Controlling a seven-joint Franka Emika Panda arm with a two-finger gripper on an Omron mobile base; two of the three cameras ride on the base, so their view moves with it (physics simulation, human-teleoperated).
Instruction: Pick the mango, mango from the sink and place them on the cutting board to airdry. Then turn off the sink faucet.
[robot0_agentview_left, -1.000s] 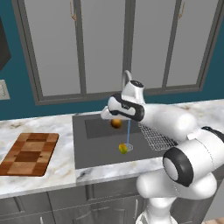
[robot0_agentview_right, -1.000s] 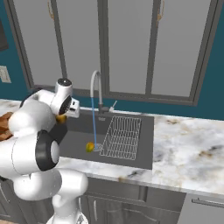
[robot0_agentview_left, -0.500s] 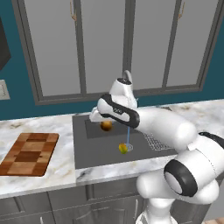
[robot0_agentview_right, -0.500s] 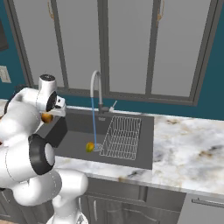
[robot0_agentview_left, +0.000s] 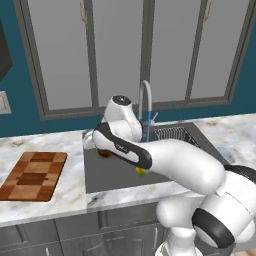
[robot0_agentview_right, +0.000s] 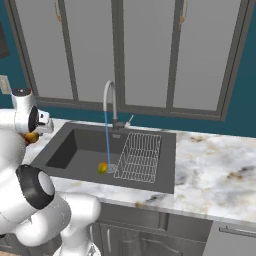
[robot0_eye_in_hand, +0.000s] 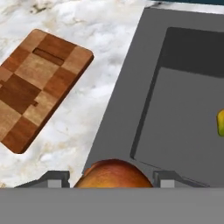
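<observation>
My gripper (robot0_agentview_left: 102, 151) is shut on the orange-brown mango (robot0_agentview_left: 105, 154), held above the left rim of the sink (robot0_agentview_left: 117, 172). In the hand view that mango (robot0_eye_in_hand: 114, 173) sits between the two fingertips (robot0_eye_in_hand: 54, 178), with the checkered cutting board (robot0_eye_in_hand: 39, 83) on the counter further left. The yellow-green mango (robot0_agentview_left: 141, 171) lies on the basin floor near the drain, also visible as a mango (robot0_agentview_right: 102, 167) under the water stream. The cutting board (robot0_agentview_left: 32, 175) lies flat left of the sink. Blue water runs from the silver gooseneck faucet (robot0_agentview_right: 109, 95).
A wire rack (robot0_agentview_right: 140, 155) fills the right side of the basin. Marble counter (robot0_agentview_right: 215, 170) stretches on both sides, and a grey-framed window stands behind. A strip of bare counter (robot0_agentview_left: 75, 170) separates the board from the sink.
The arm has swung left with the orange-brown mango, from over the middle of the basin to its left rim. The yellow-green mango and the water stream are unchanged.
</observation>
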